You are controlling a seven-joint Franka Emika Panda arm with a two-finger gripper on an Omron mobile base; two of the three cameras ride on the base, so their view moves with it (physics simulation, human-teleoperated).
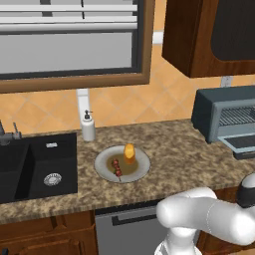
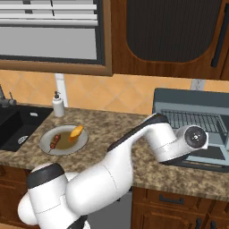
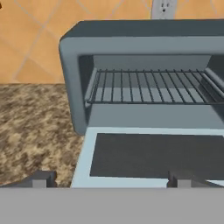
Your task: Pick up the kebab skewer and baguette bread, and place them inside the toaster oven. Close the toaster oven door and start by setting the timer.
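Observation:
The toaster oven [image 3: 131, 43] stands with its toaster oven door [image 3: 153, 155] folded down flat and its wire rack [image 3: 153, 85] bare. My gripper [image 3: 113, 180] is open just in front of the door's near edge, its fingertips [image 3: 41, 178] far apart with nothing between them. On the grey plate [image 1: 104, 169] to the left lie the kebab skewer [image 1: 117, 168] and the orange-yellow baguette bread [image 1: 129, 152]. From the right base view, the skewer [image 2: 55, 142] and the bread [image 2: 76, 132] are well left of the oven [image 2: 179, 98], and my wrist [image 2: 195, 136] hangs over the open door.
A black sink [image 1: 37, 167] is set into the granite counter [image 1: 174, 154] at the left, with a white soap dispenser [image 1: 88, 125] behind the plate. Wooden cabinets [image 2: 170, 36] hang above the oven. A wall socket [image 3: 164, 8] sits behind it.

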